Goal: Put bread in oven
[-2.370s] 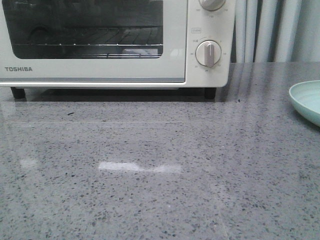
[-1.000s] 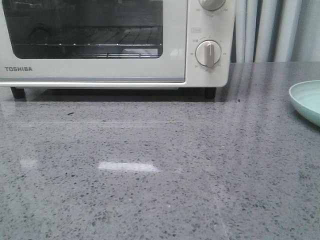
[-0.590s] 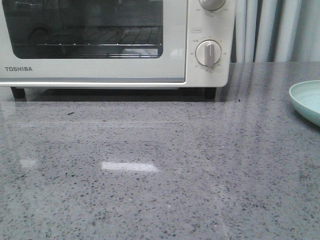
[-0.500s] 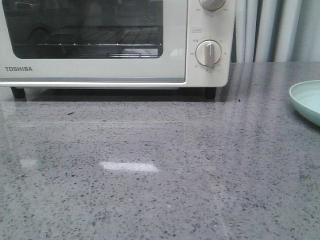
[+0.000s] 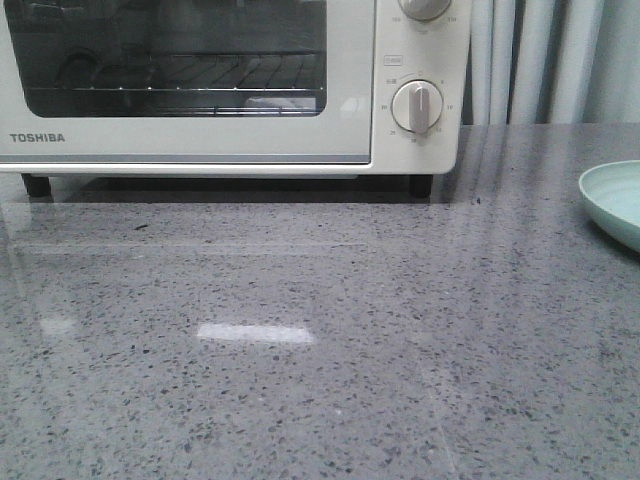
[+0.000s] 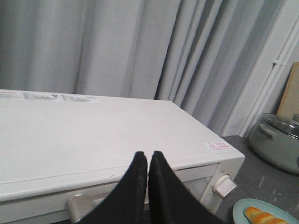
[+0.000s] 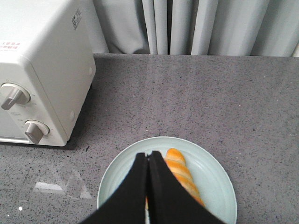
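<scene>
Across the front view, a speckled grey stone-look table (image 5: 330, 350) runs glossy and flat, carrying a pale window glare. At its far edge stands the oven (image 5: 230, 85), cream-white and boxy, its door shut; behind the dark glass window the thin wire rack (image 5: 180, 90) shows. Two round silver-grey knobs (image 5: 417, 107) sit on the right panel, and short black feet lift the body off the table. A smooth mint-green plate (image 5: 612, 203) is cut off at the right edge. Neither arm shows from this camera.

Over the oven, the left wrist view looks down on its flat matte top. The left gripper (image 6: 148, 161) hangs above the front edge, its black tapered fingers pressed together with nothing between them. Grey pleated curtains (image 6: 117, 46) hang behind, and a grey-green lidded pot (image 6: 278, 142) stands off to the side.

From the right wrist view, the right gripper (image 7: 148, 161) is likewise closed on nothing, poised above the plate. The bread (image 7: 184, 175) lies on that plate just beside the fingers: a ridged, tapered roll, golden-orange banded with cream.
</scene>
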Controlling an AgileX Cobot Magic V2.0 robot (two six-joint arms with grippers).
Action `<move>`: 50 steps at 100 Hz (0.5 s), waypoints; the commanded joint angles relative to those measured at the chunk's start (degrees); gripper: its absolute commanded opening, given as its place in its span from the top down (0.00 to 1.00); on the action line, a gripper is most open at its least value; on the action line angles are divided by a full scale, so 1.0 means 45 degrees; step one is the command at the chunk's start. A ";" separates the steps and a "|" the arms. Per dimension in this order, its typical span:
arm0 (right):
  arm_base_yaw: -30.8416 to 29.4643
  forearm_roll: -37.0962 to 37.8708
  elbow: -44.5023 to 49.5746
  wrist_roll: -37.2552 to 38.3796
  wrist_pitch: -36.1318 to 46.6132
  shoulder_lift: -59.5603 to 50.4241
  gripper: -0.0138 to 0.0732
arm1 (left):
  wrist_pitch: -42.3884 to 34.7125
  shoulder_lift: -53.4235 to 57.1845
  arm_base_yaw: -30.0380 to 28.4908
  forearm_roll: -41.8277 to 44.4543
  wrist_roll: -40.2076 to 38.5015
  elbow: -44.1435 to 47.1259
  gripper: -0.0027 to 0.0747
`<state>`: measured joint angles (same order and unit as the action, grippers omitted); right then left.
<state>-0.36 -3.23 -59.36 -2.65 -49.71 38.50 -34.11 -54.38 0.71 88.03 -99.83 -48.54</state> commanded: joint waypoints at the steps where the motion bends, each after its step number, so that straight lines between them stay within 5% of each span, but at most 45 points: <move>1: 0.0039 -0.0058 -0.0455 -0.0081 0.0862 0.0102 0.91 | -0.0664 -0.0504 0.0041 -0.0062 -0.0358 -0.0881 0.99; 50: 0.0039 -0.0058 -0.0455 -0.0081 0.0838 0.0102 0.91 | -0.2611 -0.3394 0.0041 0.0711 -0.0421 -0.2425 0.99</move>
<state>-0.36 -3.36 -59.36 -2.65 -49.84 38.50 -44.88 -69.59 0.71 92.06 -101.17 -57.39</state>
